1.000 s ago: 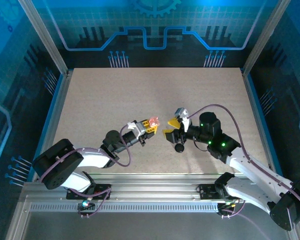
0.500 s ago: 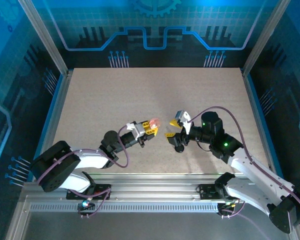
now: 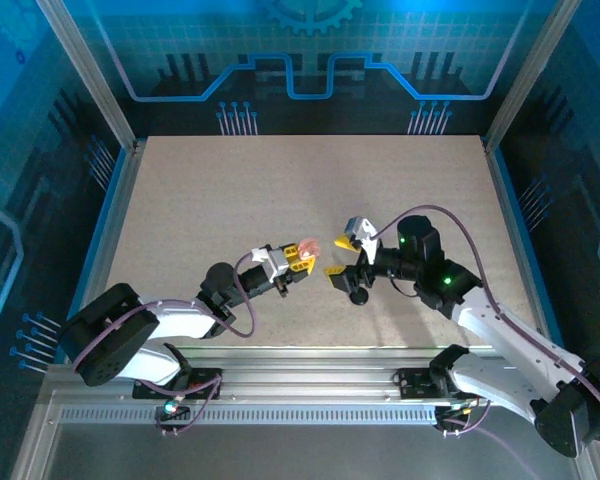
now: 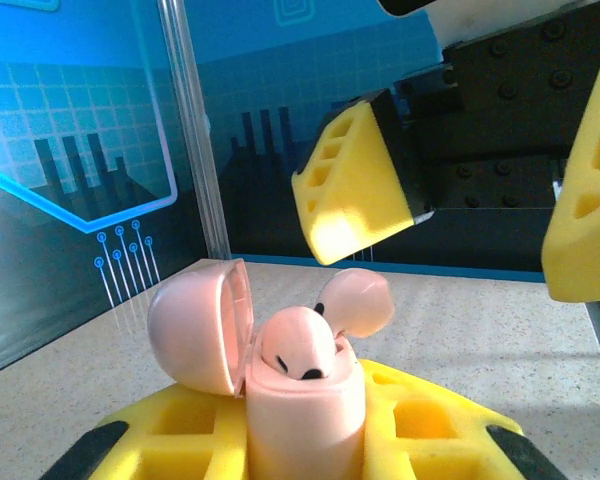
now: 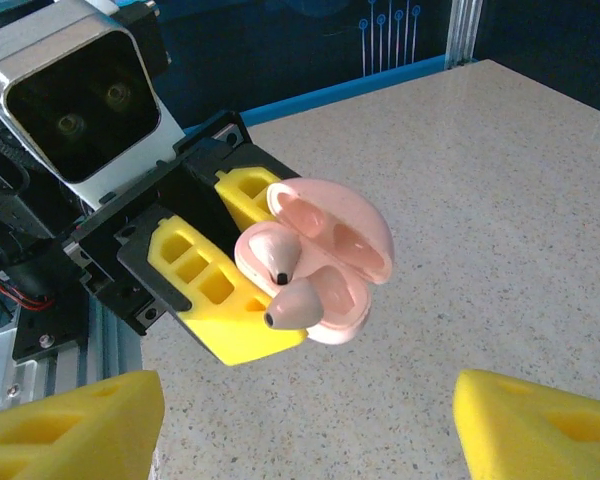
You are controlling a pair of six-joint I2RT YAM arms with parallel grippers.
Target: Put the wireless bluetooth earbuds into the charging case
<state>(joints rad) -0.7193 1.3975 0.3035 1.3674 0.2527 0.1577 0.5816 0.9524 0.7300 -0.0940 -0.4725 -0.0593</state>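
Observation:
My left gripper (image 3: 300,258) is shut on the pink charging case (image 4: 305,400), holding it above the table with its lid (image 4: 195,325) swung open. Two pale pink earbuds stand in the case. One earbud (image 4: 295,345) sits low in its well. The other earbud (image 4: 355,300) sticks out further and leans to one side. In the right wrist view the case (image 5: 345,270) shows both earbuds (image 5: 298,303) tip outward. My right gripper (image 3: 338,257) faces the case a short way off, open, with nothing between its yellow fingers (image 4: 360,180).
A small round black puck (image 3: 358,297) lies on the table just below my right gripper. The speckled tabletop (image 3: 280,180) stretches back to the blue walls, with metal frame posts (image 3: 90,70) at its corners.
My right gripper's jaws have spread wider. The left gripper with the case has drifted slightly toward the near edge.

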